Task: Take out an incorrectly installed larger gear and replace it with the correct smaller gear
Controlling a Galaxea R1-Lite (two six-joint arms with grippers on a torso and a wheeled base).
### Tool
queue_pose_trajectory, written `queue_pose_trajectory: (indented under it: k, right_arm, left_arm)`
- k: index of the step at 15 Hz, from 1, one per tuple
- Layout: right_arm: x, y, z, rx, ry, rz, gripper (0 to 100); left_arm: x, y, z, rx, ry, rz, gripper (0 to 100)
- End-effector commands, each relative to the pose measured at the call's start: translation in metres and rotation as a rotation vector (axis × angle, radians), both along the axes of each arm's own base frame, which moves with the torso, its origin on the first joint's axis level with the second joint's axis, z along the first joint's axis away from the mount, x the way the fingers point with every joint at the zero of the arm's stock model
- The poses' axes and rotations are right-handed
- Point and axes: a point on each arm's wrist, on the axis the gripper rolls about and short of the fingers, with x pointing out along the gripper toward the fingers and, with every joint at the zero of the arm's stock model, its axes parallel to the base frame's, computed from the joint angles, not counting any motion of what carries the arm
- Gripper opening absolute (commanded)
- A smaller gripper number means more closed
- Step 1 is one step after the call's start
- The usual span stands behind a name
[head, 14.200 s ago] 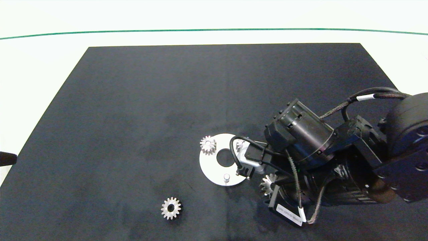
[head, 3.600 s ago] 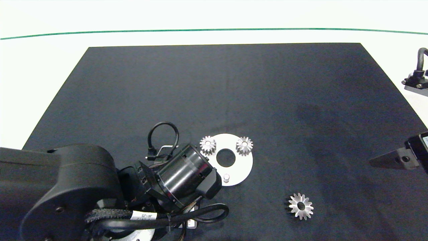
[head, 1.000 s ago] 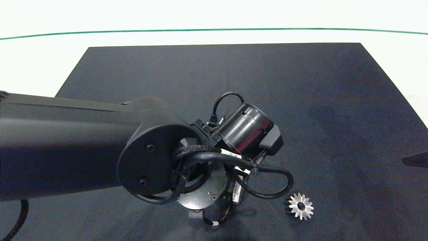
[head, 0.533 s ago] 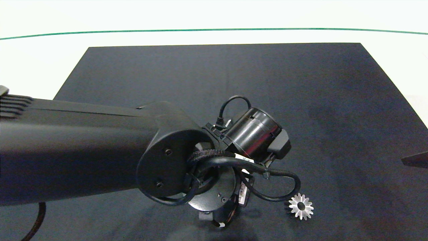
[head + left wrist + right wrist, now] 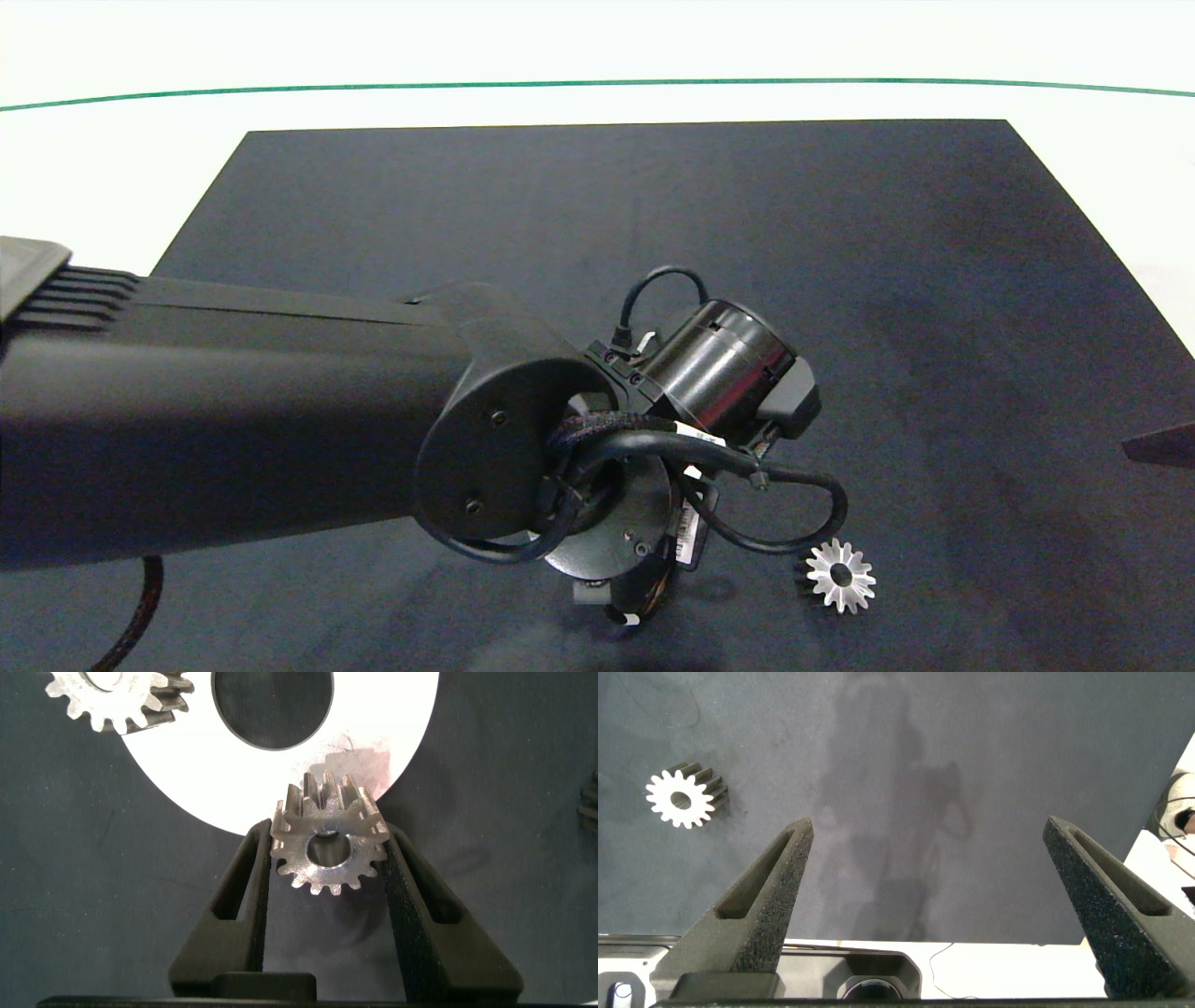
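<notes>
The left hand [image 5: 327,849] is clamped on the smaller gear [image 5: 327,849], held at the rim of the white disc [image 5: 374,728]. One like gear [image 5: 117,695] sits on that disc, at about ten o'clock from the disc's centre hole. The larger gear [image 5: 840,576] lies flat on the dark bench [image 5: 653,205], at four o'clock from the left arm's wrist. The right hand [image 5: 938,905], fingers wide apart, hangs over the bench's three-o'clock edge.

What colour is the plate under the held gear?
White, with a round dark hole; the plate shows best in the left wrist view.
</notes>
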Motion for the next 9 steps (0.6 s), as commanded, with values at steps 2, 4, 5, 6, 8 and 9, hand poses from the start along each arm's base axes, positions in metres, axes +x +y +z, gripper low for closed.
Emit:
queue_pose_trajectory:
  k: [2,4,5,6,8,9]
  right_arm:
    - [-0.0006,-0.0002,-0.0003,-0.002,0.005,-0.001,100]
    - [-0.0006,-0.0002,-0.0003,-0.002,0.005,-0.001,100]
    - [-0.0006,-0.0002,-0.0007,-0.003,0.006,-0.001,100]
    - [-0.0006,-0.0002,-0.0003,-0.002,0.005,-0.001,100]
    - [-0.0001,-0.0001,-0.0005,-0.003,0.006,-0.001,100]
    - [-0.0001,-0.0001,-0.0005,-0.003,0.006,-0.001,100]
  left_arm:
    - [0.0000,0.0001,-0.0024,0.009,0.004,0.005,16]
    - [-0.0003,0.0006,-0.0029,0.011,0.006,0.006,16]
    - [-0.0004,0.0007,-0.0033,0.011,0.007,0.008,16]
    - [-0.0004,0.0007,-0.0033,0.011,0.007,0.008,16]
    - [-0.0013,0.0011,-0.0030,0.008,0.008,0.009,100]
    - [-0.0014,0.0014,-0.0024,0.007,0.007,0.009,100]
